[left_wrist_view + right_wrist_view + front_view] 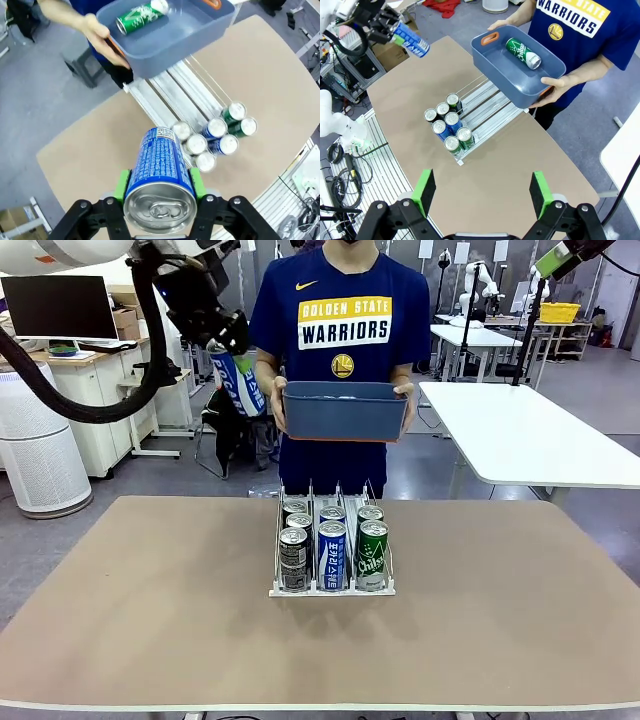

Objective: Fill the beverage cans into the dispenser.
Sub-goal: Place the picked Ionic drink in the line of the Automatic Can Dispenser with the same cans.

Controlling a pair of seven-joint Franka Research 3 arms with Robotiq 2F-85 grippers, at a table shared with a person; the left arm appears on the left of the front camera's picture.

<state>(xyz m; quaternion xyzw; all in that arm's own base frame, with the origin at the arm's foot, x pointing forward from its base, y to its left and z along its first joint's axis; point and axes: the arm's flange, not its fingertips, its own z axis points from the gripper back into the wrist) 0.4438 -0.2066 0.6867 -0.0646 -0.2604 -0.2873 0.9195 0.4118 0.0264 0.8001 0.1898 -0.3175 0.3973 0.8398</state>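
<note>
White left arm (70, 252) high above table (150, 600), blue can (238, 385) in its jaws.

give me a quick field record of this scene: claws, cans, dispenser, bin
left claw: shut on a blue-and-white can, raised in the air
right claw: open, holding nothing, high above the table
dispenser: on the table, cans upright at its front end
lanes: three dark cans, two blue cans, two green cans
bin: held by the person at the far side, a hand on each end
in bin: one green can lying on its side
</note>
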